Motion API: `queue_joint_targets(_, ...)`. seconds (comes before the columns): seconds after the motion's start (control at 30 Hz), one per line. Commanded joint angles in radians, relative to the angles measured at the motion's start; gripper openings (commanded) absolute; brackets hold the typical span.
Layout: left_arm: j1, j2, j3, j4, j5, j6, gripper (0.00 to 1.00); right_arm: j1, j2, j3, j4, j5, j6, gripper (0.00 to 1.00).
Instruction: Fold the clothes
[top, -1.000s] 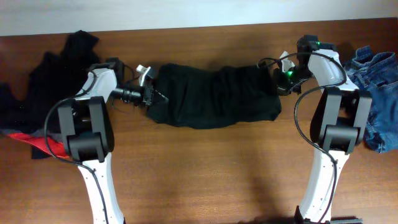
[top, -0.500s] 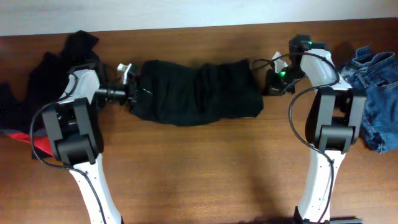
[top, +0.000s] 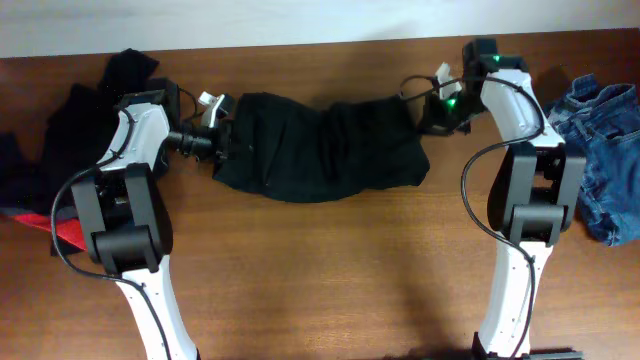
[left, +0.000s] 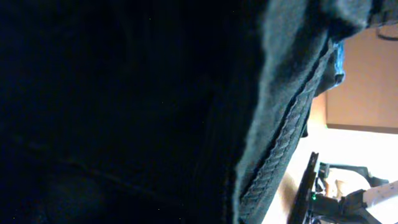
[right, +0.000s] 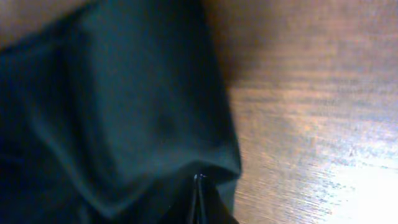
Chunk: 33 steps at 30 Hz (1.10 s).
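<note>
Item one: a long, limp black garment (top: 320, 155), lying across the far middle of the brown wooden table (top: 330, 280), strung between the left gripper (top: 222, 142) at its left end and the right gripper (top: 432, 112) at its upper right corner. Handling, as we judge it: light, soft, with no stiffness of its own. It will sag and bunch wherever unsupported, so we would take it at corners or along a hem, never mid-panel. Fingers: the right pair appears pinched on a gathered fold, with creases running to a dark fingertip (right: 200, 198) in the right wrist view. The left pair is smothered in cloth, and it is clamped. The left wrist view alone gives a ribbed hem (left: 283, 143) at close range; the right wrist and overhead views both give bare table beside the cloth's edge. Only the overhead view lists the rest: a heap of black clothes (top: 70, 130) with a red edge (top: 65, 232) at far left and crumpled blue denim jeans (top: 605, 150) at far right, neither touching the spread piece.
</note>
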Motion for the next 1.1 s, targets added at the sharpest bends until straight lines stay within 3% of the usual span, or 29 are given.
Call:
queue_joint_targets(0.0, 0.003, -0.045, 0.016, 0.006, -0.050, -0.049, 0.01, 0.000, -0.020, 0.051, -0.002, -0.041, 0.016, 0.04)
queue_joint_targets(0.57, 0.001, -0.058, 0.047, 0.007, -0.089, -0.123, 0.01, 0.034, -0.008, -0.140, 0.067, -0.008, 0.030, 0.04)
queue_joint_targets(0.67, -0.021, -0.079, 0.081, 0.007, -0.226, -0.183, 0.01, 0.039, 0.018, -0.156, 0.073, -0.005, 0.030, 0.04)
queue_joint_targets(0.83, -0.083, -0.126, 0.114, 0.010, -0.316, -0.191, 0.01, 0.066, 0.062, -0.183, 0.097, 0.002, 0.030, 0.04)
queue_joint_targets(1.07, -0.267, -0.162, 0.148, 0.044, -0.456, -0.241, 0.01, 0.119, 0.105, -0.199, 0.123, 0.007, 0.033, 0.04)
